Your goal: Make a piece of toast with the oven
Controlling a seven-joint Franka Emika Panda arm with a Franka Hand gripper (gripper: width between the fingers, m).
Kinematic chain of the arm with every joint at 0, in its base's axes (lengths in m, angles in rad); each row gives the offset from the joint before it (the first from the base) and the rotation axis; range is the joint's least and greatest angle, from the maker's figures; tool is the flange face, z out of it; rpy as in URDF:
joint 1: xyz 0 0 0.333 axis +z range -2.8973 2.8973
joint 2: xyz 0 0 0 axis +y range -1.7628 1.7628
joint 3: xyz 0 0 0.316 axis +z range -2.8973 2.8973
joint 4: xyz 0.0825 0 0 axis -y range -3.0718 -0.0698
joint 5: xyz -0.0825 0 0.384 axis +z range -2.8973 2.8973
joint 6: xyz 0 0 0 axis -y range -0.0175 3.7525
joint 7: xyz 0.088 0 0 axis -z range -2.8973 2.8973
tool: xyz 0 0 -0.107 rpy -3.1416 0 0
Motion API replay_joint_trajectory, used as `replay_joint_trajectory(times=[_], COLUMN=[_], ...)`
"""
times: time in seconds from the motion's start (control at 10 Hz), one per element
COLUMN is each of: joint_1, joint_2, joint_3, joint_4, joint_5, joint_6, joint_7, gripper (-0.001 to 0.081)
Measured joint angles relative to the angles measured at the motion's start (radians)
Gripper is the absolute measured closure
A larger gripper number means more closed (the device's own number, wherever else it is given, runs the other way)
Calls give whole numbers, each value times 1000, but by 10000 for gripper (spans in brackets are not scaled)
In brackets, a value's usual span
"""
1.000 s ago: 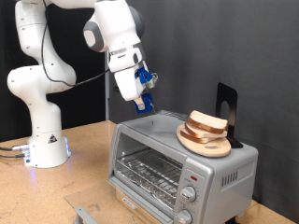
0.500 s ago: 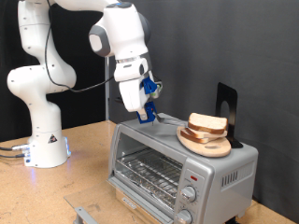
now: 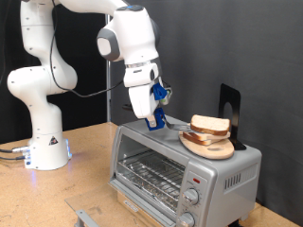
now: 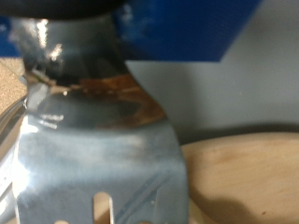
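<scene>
Toast (image 3: 210, 124) lies on a wooden plate (image 3: 202, 146) atop the oven (image 3: 180, 168); the hand (image 3: 155, 121), gripping a metal spatula, hovers at its nine o'clock.

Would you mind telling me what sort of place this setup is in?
Probably a robotics lab bench: a white robot arm bolted to a wooden table, a toaster oven, and black backdrop panels.

Oven (image 3: 180, 165) base cut off; wrist-view fingers (image 4: 98, 154) blurred.
</scene>
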Motion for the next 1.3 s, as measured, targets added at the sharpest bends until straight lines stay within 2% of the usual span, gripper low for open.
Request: replay_joint_trajectory(times=[0.7, 1.3], joint_1=[2, 4], joint_2=[30, 97], joint_3=[28, 47], joint_4=[54, 103], joint_5=[-17, -17], joint_6=[-1, -8], joint_7=[3, 11], gripper=[381, 381])
